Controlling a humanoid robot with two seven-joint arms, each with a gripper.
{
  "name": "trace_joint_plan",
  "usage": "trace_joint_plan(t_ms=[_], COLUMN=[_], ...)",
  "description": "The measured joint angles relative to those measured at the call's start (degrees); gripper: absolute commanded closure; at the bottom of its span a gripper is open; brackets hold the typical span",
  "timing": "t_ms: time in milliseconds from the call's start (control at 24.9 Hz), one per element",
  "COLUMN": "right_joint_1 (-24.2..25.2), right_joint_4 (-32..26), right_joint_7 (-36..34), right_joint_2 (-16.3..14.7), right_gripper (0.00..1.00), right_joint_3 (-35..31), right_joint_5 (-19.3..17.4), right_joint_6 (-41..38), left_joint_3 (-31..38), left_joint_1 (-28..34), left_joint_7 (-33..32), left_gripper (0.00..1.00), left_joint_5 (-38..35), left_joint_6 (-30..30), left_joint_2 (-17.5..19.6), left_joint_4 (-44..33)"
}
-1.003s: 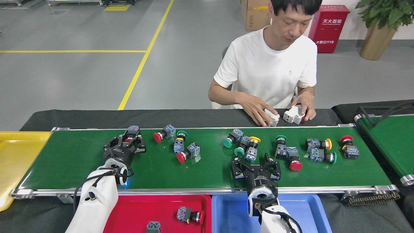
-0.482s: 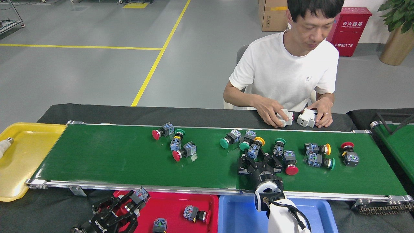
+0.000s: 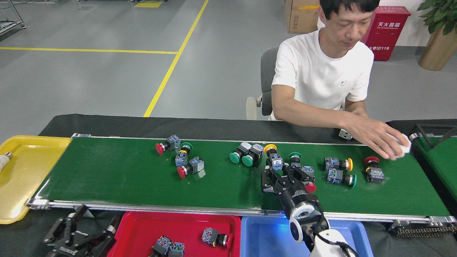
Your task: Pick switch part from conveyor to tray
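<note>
The conveyor [image 3: 117,178] carries several switch parts: a left group around a red-capped one [image 3: 165,146] and a middle pair with green caps [image 3: 242,155]. My right gripper [image 3: 285,172] is closing low over the belt. Its fingers [image 3: 267,175] are around a cluster with a yellow-capped part [image 3: 273,157] and a green-capped part [image 3: 297,161]. I cannot tell whether they touch it. The red tray [image 3: 142,228] holds a red-capped part [image 3: 216,237] and two more [image 3: 167,247]. My left gripper [image 3: 93,222] is open and empty, left of the tray.
A person's hand [image 3: 383,142] reaches over the belt's right end holding a white part [image 3: 404,143]. More switch parts [image 3: 337,170] lie right of my gripper. A blue tray [image 3: 262,235] adjoins the red one; a yellow tray [image 3: 25,171] is far left. Another green belt [image 3: 442,160] is at right.
My left gripper has let go of its switch part in the red tray and moved left, now open. The belt's parts have shifted left. The person's hand reached right.
</note>
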Motion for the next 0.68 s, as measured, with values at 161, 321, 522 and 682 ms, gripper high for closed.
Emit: trace_joint_plan(t_ms=[161,321,522,682], right_joint_1=[4.6,5.37,4.38,3.1], right_joint_4=[-2.75,-4.42,-5.6,-5.77], right_joint_7=[2.86,6.72,7.48,7.67], right_joint_2=[0.27,1.03,1.3,2.58], right_gripper=[0.04,0.03,0.03,0.05], right_joint_3=[1.5,3.83,3.49,-3.96], right_joint_5=[0.05,0.07,-0.01,-0.05], right_joint_6=[-9.11,-11.83,-12.56,-12.0], left_joint_3=[-0.94,-2.55,-11.52,-16.79], left_joint_1=[-1.75,-9.78,-24.26,-30.03], left_joint_7=[0.08,-5.99,-11.95,-12.74], left_gripper=[0.0,0.0,0.0,0.0], left_joint_5=[0.32,2.03,2.08,2.04], left_joint_6=[-1.83,-11.72,-14.95,-15.28], left_joint_2=[3.95,7.35,7.59,7.59], left_joint_4=[0.63,6.62,19.28,27.41])
